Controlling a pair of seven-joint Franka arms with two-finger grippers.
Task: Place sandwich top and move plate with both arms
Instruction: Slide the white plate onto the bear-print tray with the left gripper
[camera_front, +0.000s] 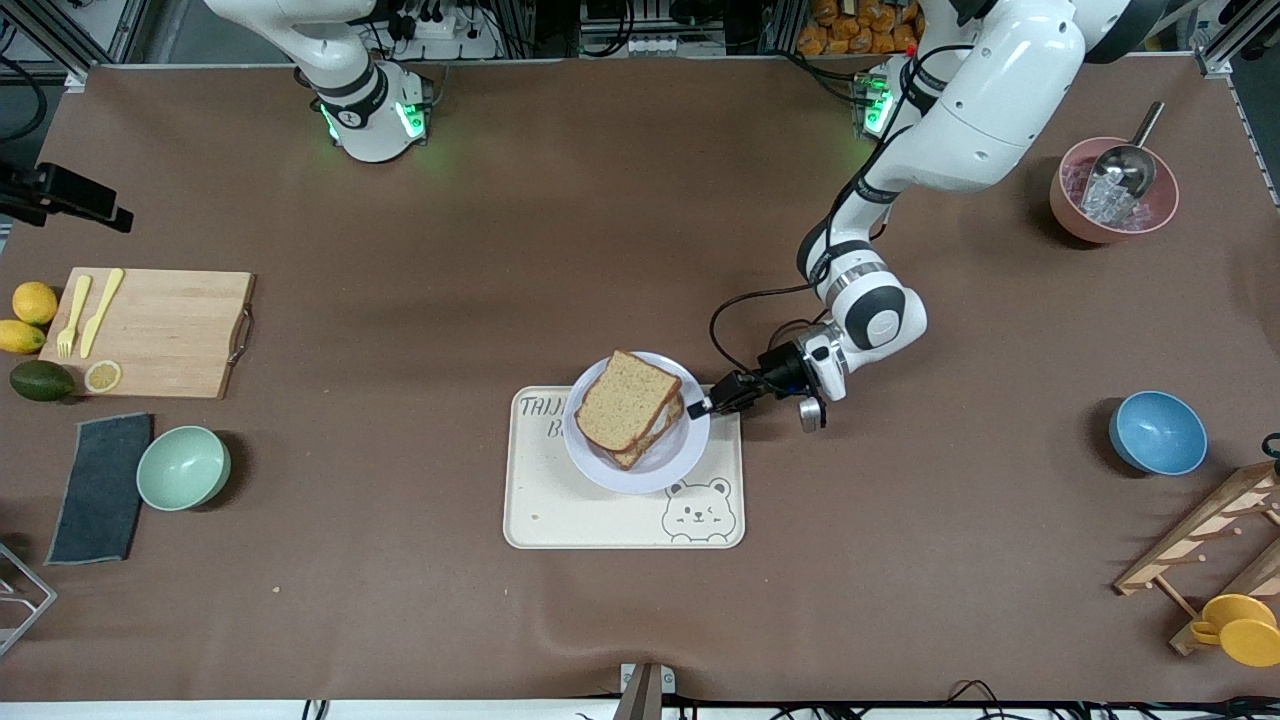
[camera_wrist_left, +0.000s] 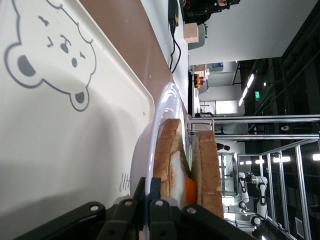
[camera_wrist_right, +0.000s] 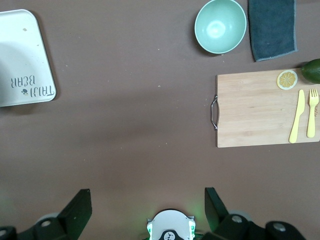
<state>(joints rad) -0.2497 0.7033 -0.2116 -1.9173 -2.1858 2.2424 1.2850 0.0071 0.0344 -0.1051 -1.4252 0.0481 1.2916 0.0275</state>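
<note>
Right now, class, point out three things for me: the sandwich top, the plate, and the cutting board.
sandwich top (camera_front: 627, 399): front view, middle of the upper bread slice.
plate (camera_front: 655, 473): front view, bare rim nearest the camera.
cutting board (camera_front: 170, 335): front view, bare wood at its centre.

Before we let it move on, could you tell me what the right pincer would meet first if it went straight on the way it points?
The right pincer, open, points straight down; it would probably meet only bare brown table, between the tray and cutting board.
</note>
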